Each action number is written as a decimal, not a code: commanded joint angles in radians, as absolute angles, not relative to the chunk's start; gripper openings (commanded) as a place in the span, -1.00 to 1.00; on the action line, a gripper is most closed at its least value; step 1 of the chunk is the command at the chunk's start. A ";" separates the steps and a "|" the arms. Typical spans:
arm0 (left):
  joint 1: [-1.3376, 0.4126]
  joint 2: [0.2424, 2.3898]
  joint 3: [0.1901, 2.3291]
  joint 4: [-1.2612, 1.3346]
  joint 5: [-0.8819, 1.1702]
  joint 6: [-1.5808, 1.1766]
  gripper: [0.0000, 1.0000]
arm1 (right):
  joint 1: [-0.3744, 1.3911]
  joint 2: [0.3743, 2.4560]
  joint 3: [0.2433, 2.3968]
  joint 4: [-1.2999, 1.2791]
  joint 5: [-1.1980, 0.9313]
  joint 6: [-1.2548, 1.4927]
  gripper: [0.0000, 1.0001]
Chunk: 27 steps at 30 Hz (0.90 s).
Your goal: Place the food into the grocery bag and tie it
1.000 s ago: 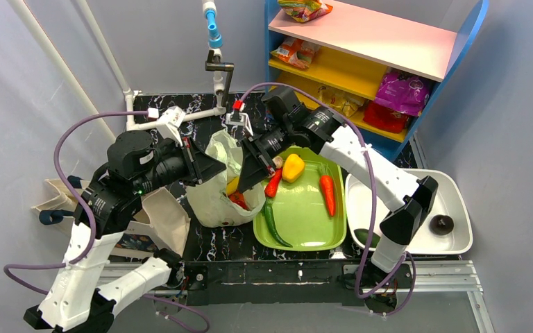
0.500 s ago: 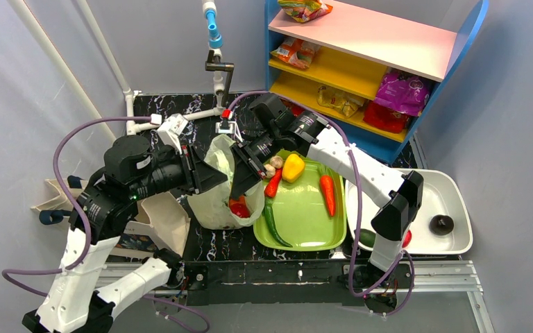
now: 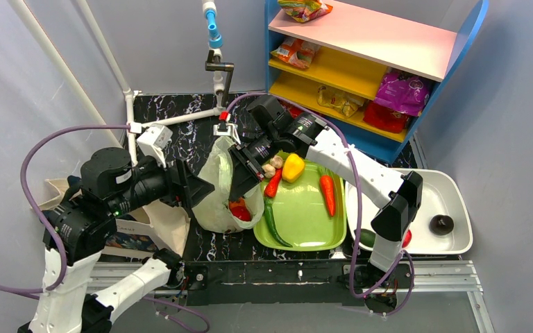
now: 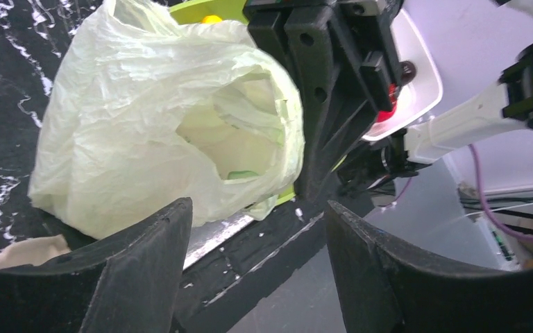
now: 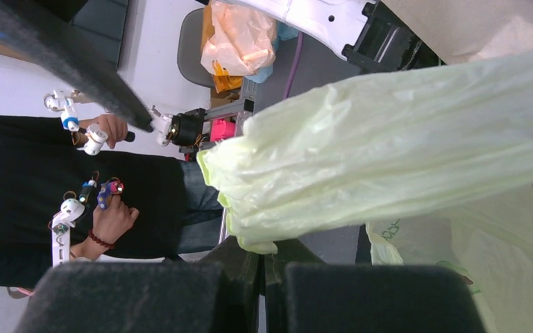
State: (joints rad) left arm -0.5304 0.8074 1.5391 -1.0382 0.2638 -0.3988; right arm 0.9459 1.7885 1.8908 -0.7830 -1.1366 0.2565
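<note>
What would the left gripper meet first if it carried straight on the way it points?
Most likely the grocery bag: its crumpled mouth sits directly ahead of the left gripper, framed by the open jaws, though depth is hard to judge.

You work between grey walls point(image 3: 513, 104), over a black marbled table point(image 3: 173, 105); white pipes point(image 3: 104, 43) rise back left, a blue shelf unit point(image 3: 382, 35) stands back right.
</note>
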 commanded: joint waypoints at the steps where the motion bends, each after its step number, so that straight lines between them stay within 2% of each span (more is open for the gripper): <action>1: -0.534 0.818 1.541 -1.101 0.222 -0.269 0.32 | 0.954 1.793 1.934 -0.765 -1.158 0.249 -0.97; 9: -0.534 0.727 1.415 -0.919 0.229 -0.022 0.24 | 0.954 1.786 1.922 -0.787 -1.159 0.227 -0.97; 10: -0.534 0.713 1.387 -0.881 0.222 0.023 0.16 | 0.954 1.787 1.922 -0.787 -1.160 0.228 -0.97; 12: -0.534 0.652 1.317 -0.790 0.255 0.141 -0.21 | 0.954 1.790 1.925 -0.787 -1.161 0.230 -0.97; 13: -0.534 0.623 1.279 -0.746 0.290 0.179 -0.27 | 0.954 1.791 1.925 -0.786 -1.161 0.230 -0.97; 18: -0.534 0.522 1.131 -0.612 0.419 0.431 -0.33 | 0.954 1.797 1.930 -0.781 -1.172 0.234 -0.97; 22: -0.534 0.533 1.095 -0.603 0.464 0.499 -0.43 | 0.954 1.802 1.937 -0.782 -1.178 0.241 -0.97; 27: -0.534 0.546 1.044 -0.522 0.504 0.522 -0.33 | 0.954 1.803 1.942 -0.780 -1.182 0.245 -0.97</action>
State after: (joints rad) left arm -0.5323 0.5209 1.0760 -0.6136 0.4381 0.4458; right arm 0.9497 1.7897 1.8908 -0.7860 -1.1507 0.2440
